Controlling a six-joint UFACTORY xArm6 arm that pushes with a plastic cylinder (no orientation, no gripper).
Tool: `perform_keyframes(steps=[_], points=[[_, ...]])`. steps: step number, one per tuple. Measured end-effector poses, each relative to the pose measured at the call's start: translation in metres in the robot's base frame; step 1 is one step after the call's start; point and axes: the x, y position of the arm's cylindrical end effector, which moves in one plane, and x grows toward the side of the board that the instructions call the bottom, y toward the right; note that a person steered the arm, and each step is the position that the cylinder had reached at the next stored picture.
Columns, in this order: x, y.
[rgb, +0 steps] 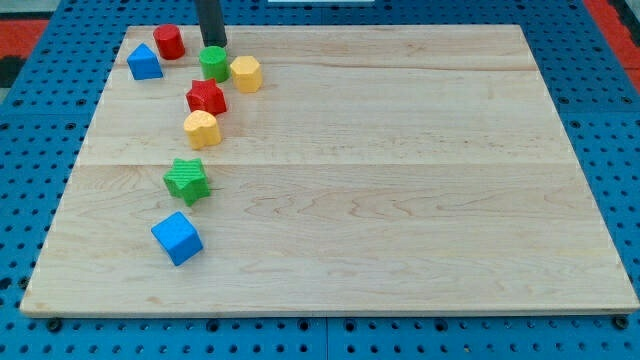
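Observation:
My dark rod comes down from the view's top, and my tip (214, 46) stands right behind a green cylinder (213, 64), touching it or nearly so. A yellow hexagonal block (245, 74) sits just right of the green cylinder. Below them lies a red star (206, 98), with a yellow block (202, 130) under it. To the tip's left are a red cylinder (168, 42) and a blue triangular block (144, 63).
A green star (187, 181) and a blue cube (177, 238) lie lower on the board's left side. The wooden board (400, 180) rests on a blue pegboard surface (40, 120).

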Motion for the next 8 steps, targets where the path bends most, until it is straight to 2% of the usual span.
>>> perform_keyframes(steps=[2,4,6,7,8], points=[[0.048,-0.002],[0.075,-0.048],[0.122,0.017],[0.142,0.002],[0.149,0.048]])
